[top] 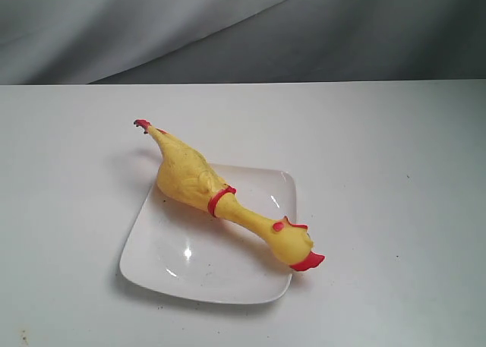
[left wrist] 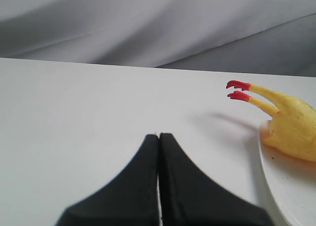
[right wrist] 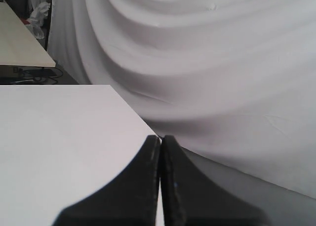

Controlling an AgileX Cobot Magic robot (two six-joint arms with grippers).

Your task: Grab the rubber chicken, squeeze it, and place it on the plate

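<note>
The yellow rubber chicken [top: 209, 187] lies slantwise across the white square plate [top: 175, 263], red feet sticking out past the far left rim and red-beaked head hanging over the near right rim. In the left wrist view the chicken's feet and rump [left wrist: 289, 122] show beside the plate's rim [left wrist: 276, 181]. My left gripper [left wrist: 159, 135] is shut and empty above bare table, apart from the chicken. My right gripper [right wrist: 160, 137] is shut and empty over a table corner, with neither chicken nor plate in its view. No gripper appears in the exterior view.
The white table [top: 395, 172] stretches around the plate. Grey draped cloth [top: 243, 28] hangs behind the table's far edge. In the right wrist view a second, beige table [right wrist: 19, 43] stands off in the background.
</note>
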